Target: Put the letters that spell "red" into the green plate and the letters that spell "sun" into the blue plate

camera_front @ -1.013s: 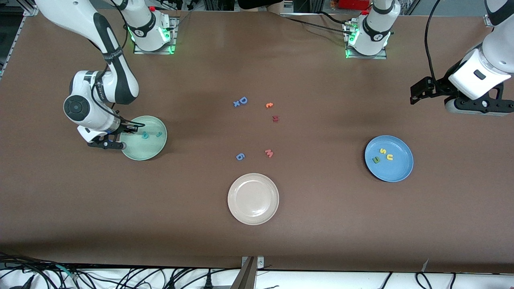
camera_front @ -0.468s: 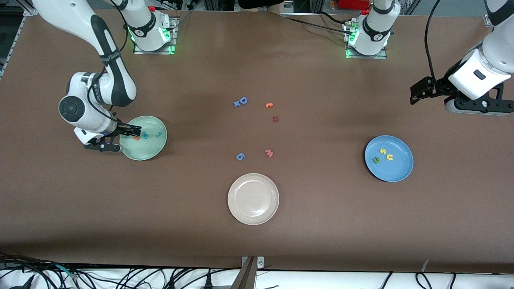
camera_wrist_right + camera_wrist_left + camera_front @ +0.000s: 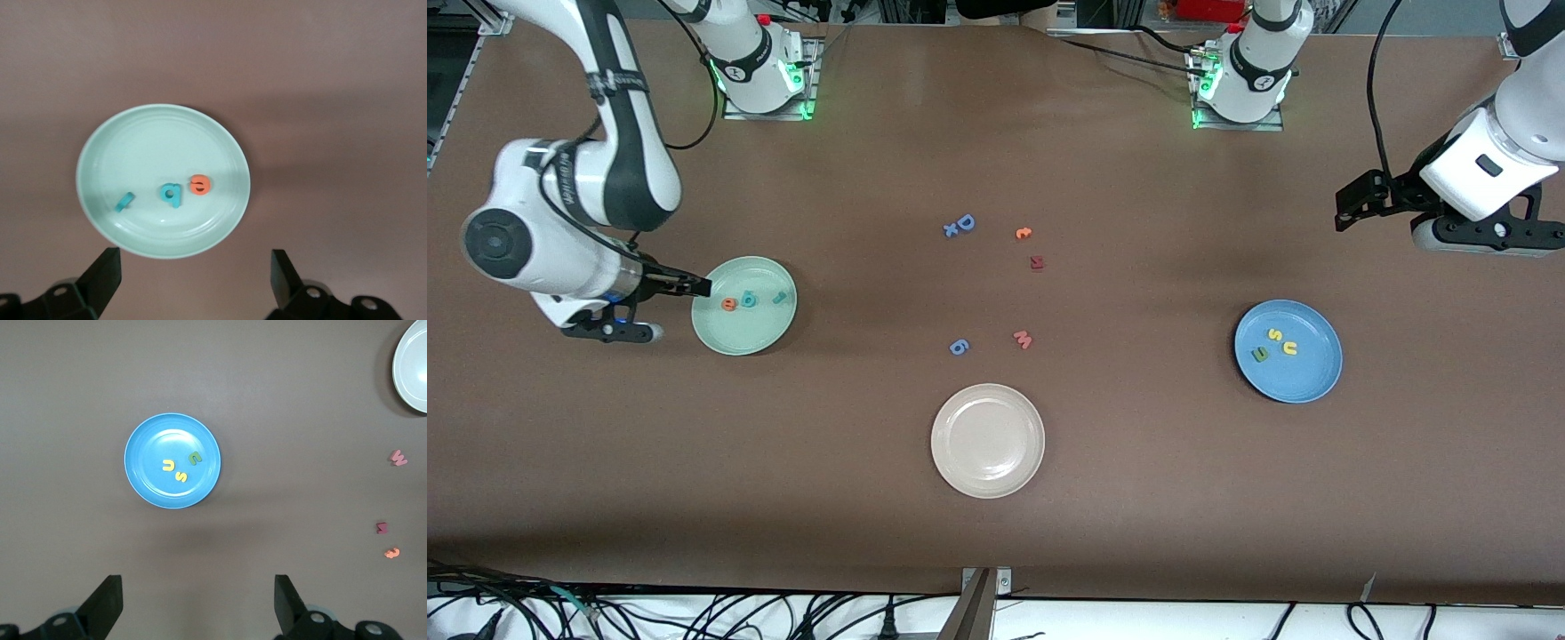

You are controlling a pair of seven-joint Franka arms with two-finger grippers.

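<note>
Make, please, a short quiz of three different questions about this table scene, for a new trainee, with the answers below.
1. True or false: the orange "e" lies in the green plate.
2. Which letters lie in the blue plate? A) s, u, n B) D, x, 6 C) none
3. Fill in: the cream-white plate holds ___ letters.

Key:
1. True; it lies beside the teal "d" and teal "r".
2. A; the yellow "s", yellow "u" and olive-green "n".
3. No; the right gripper is open at the green plate's edge, and the left gripper is open, waiting over bare table.
</note>
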